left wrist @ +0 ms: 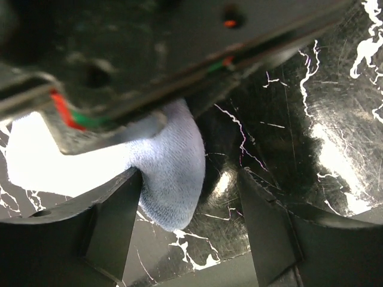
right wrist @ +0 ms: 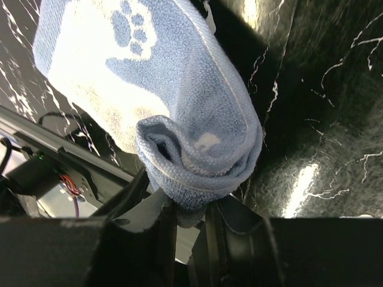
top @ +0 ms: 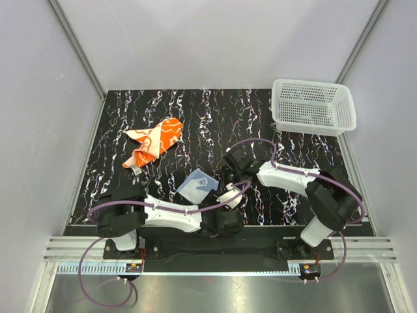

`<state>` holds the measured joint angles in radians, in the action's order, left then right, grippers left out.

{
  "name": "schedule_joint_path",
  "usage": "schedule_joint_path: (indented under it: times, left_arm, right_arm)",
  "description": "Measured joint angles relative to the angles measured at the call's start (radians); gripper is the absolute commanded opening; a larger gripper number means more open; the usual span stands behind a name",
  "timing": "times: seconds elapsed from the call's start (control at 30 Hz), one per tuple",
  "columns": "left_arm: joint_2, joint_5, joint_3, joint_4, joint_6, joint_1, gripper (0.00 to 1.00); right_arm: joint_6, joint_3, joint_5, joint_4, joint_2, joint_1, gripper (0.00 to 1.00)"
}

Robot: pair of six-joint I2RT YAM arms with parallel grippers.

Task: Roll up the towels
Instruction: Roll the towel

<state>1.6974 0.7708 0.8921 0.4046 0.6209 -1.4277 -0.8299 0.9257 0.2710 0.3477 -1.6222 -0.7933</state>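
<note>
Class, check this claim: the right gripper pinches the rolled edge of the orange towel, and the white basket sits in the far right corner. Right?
Not quite. The right gripper pinches the rolled edge of the blue towel, as the right wrist view shows; the orange towel lies apart, further left. The basket does sit in the far right corner.

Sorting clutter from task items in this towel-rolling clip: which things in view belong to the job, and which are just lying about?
Part of the job:
- blue towel, one end rolled, pinched by the right gripper
- orange towel, loosely folded, not rolled

Just lying about:
- white mesh basket, at the far right corner of the table
</note>
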Motion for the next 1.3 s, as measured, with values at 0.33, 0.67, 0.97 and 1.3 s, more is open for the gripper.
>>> schedule_joint_path:
  times: [0.33,0.67,0.97,1.3]
  left_arm:
    - [-0.002,0.002,-0.020,-0.015,-0.016,0.003,0.00]
    - [-0.030,-0.060,0.005,0.081,0.004,0.012,0.00]
    - [-0.171,-0.269,-0.009,0.056,0.020,0.107,0.00]
    - [-0.233,-0.389,-0.068,0.041,0.043,0.161,0.00]
  right_arm:
    - [0.042,0.006,0.029,0.042,-0.001,0.003,0.27]
    - [0.071,0.052,0.035,0.091,-0.065,0.014,0.45]
    - [0.127,0.058,0.026,0.143,-0.067,0.117,0.50]
    - [0.172,0.019,-0.048,0.182,-0.064,0.252,0.52]
